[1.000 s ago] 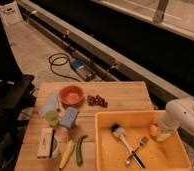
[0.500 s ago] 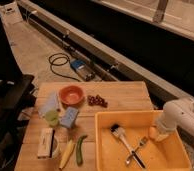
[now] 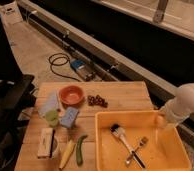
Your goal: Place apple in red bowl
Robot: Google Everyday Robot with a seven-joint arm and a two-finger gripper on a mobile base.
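Note:
The red bowl (image 3: 71, 95) sits at the far left of the wooden table (image 3: 125, 95), empty. My gripper (image 3: 164, 120) hangs from the white arm (image 3: 186, 104) on the right, low over the far right corner of the yellow tub (image 3: 140, 114). The apple still shows now, its orange side at the gripper's finger tips. The gripper is far to the right of the bowl.
Dark red grapes (image 3: 96, 101) lie right of the bowl. A brush (image 3: 121, 136) and a fork (image 3: 138, 150) lie in the tub. A green cup (image 3: 51, 118), blue sponge (image 3: 68, 117), banana (image 3: 67, 153) and green vegetable (image 3: 81, 149) crowd the left side.
The arm has risen over the tub's far right corner. The orange spot of the apple beside the gripper earlier still shows at the finger tips.

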